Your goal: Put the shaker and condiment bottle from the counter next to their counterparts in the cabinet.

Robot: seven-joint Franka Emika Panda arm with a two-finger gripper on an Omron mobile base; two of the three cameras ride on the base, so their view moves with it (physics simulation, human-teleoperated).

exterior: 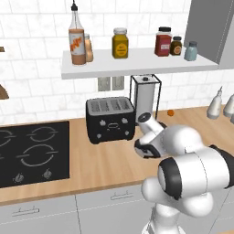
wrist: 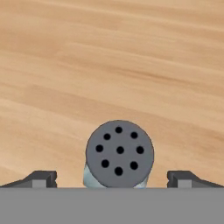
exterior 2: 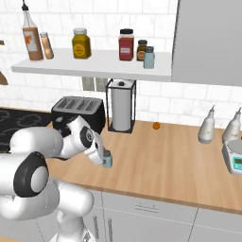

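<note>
- Shaker (wrist: pixel 119 154) upright on counter (wrist: pixel 109 65), seen cap-down in hand view: dark grey cap w/ ring of holes, blue-grey body just showing below it.
- Gripper (wrist: pixel 112 178) directly above shaker; fingertips (wrist: pixel 41 178) spread wide at 9 and 3 o'clock of cap, clear gap each side, no contact, nothing held.
- Right base view: shaker (exterior 2: pixel 108 159) stands on counter (exterior 2: pixel 179 165) near front edge, touching/just beside gripper (exterior 2: pixel 100 153) at its 3 o'clock; contact can't be resolved there.
- Left base view: gripper (exterior: pixel 145 150) low over counter (exterior: pixel 105 160), at 5 o'clock of toaster (exterior: pixel 110 119).
- Paper-towel holder (exterior 2: pixel 122 111) at 12 o'clock of shaker, by wall.
- Small orange item (exterior 2: pixel 156 125) on counter, 1–2 o'clock of shaker, well apart; too small to ID.
- Cabinet (exterior 2: pixel 94 66) shelf above: tall bottle (exterior 2: pixel 31 34) w/ orange label at far left, stubby orange bottle (exterior 2: pixel 46 46) just beside it at 3 o'clock.
- Same shelf, going right: yellow jar (exterior 2: pixel 81 43), red jar (exterior 2: pixel 126 45), dark jar (exterior 2: pixel 142 50), pale blue-grey shaker on shelf (exterior 2: pixel 149 57).
</note>
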